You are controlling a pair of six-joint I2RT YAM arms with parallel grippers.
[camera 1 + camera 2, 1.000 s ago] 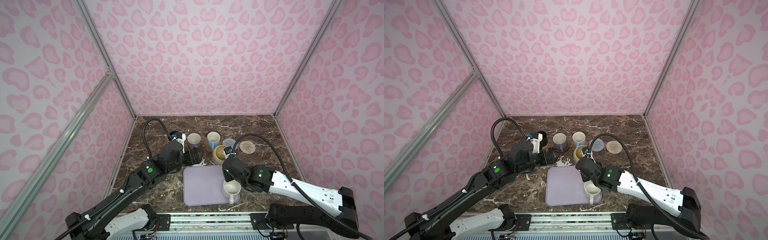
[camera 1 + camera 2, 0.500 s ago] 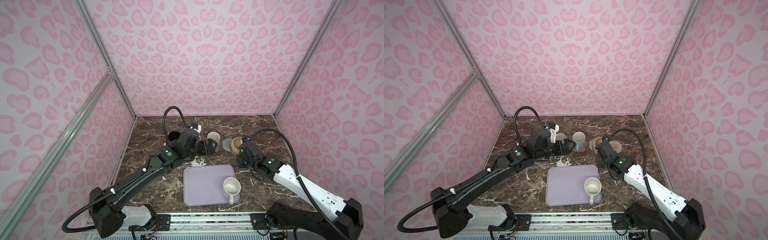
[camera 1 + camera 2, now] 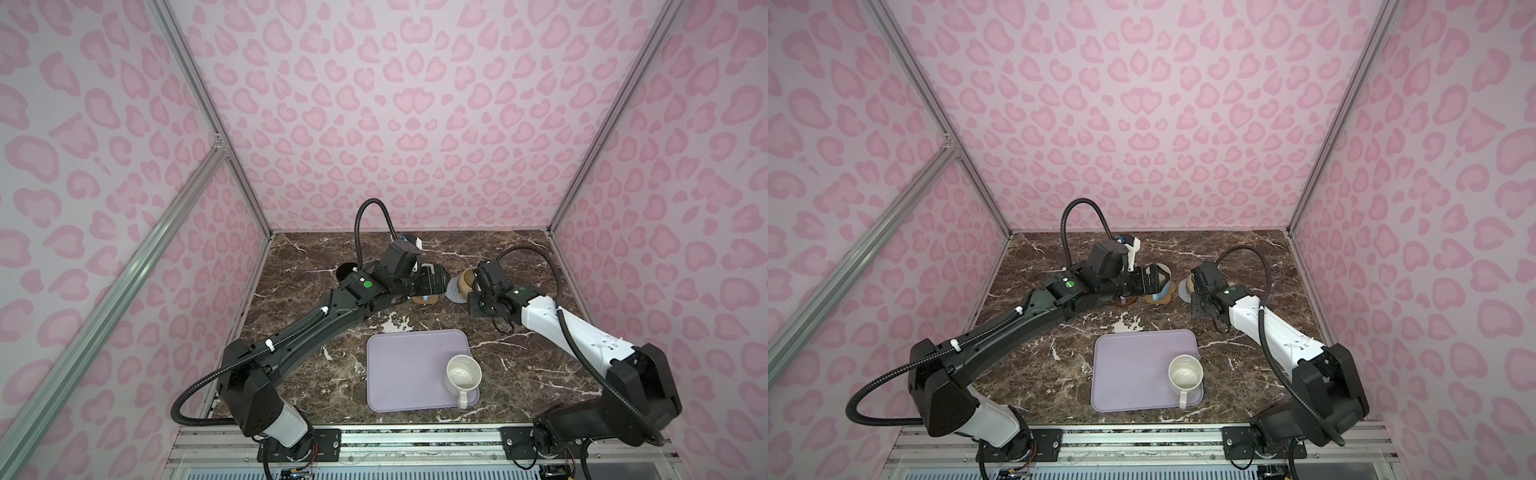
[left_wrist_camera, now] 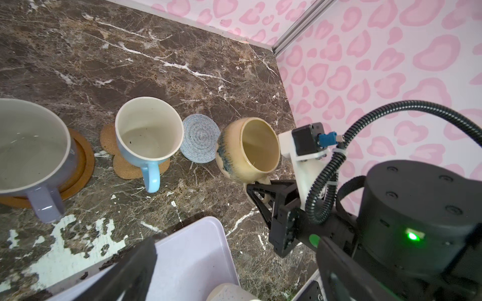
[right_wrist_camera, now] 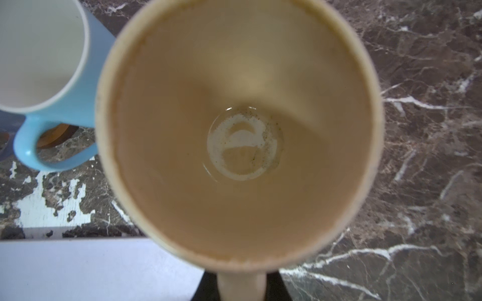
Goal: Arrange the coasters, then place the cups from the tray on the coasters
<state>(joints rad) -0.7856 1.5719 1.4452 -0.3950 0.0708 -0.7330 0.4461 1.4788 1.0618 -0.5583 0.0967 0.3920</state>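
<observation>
The lavender tray, rect. w/ rounded corners & a low rim, is lying flat at near ctr of the brown marble table, its edges running square to the table's. On its near-right corner the speckled white mug is standing upright, mouth up, handle pointing near.

The other mugs are sitting in a left-right row farther back. At far left a black mug is peeking out from behind the L arm. Next, the lavender mug, white inside, is standing upright on the dark brown round coaster, handle pointing near. Right of it the light blue mug, also white inside, is sitting on the tan paw-shaped coaster, handle pointing near too. The L gripper is hovering above this spot w/ jaws spread wide, holding nothing.

Right again, the yellow-beige mug, round-bellied w/ blue-grey drip glaze down one side, is hanging tipped off upright just beside the grey-blue knitted coaster, not on it. Its handle is pointing near, into the R gripper, which is pinching it w/ jaws nearly closed. Whether the base is touching the table, can't tell. The right wrist view is looking straight down into this mug, a pale ring showing at the bottom.
</observation>
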